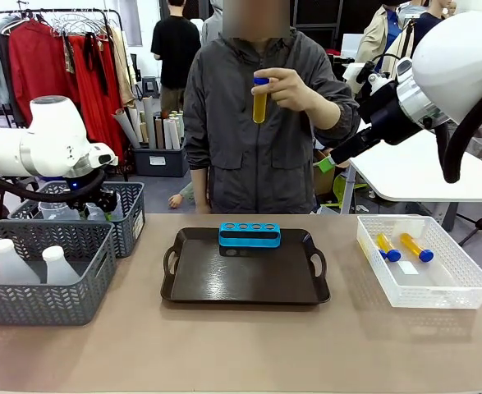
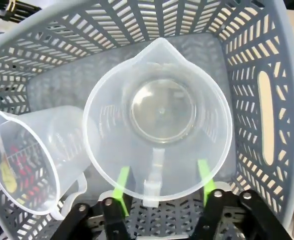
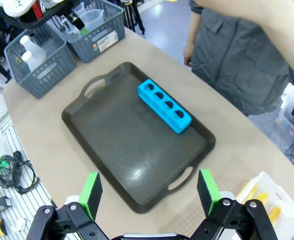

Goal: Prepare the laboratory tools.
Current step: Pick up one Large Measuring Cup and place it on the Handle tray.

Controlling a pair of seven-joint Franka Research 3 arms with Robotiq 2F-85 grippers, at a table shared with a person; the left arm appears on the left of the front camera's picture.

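Observation:
My left gripper (image 1: pixel 101 202) hangs down in the far grey basket (image 1: pixel 132 215). Seen from the left wrist, its fingers (image 2: pixel 120 183) stand apart on either side of the handle of an upright clear beaker (image 2: pixel 159 107), with a gap on both sides. A second beaker (image 2: pixel 31 165) stands beside it. The blue tube rack (image 1: pixel 250 235) stands with bare holes at the back of the dark tray (image 1: pixel 245 283). A person's hand holds one blue-capped tube of yellow liquid (image 1: pixel 259 100) up at chest height. My right gripper (image 1: pixel 329 161) hovers high at the right, open (image 3: pixel 149 192), holding nothing.
Three more tubes (image 1: pixel 388 247) (image 1: pixel 415 247) lie in the white basket (image 1: pixel 462 291) at the right. The near grey basket (image 1: pixel 35 300) at the left holds two white flasks (image 1: pixel 11 264). Bare table runs along the front.

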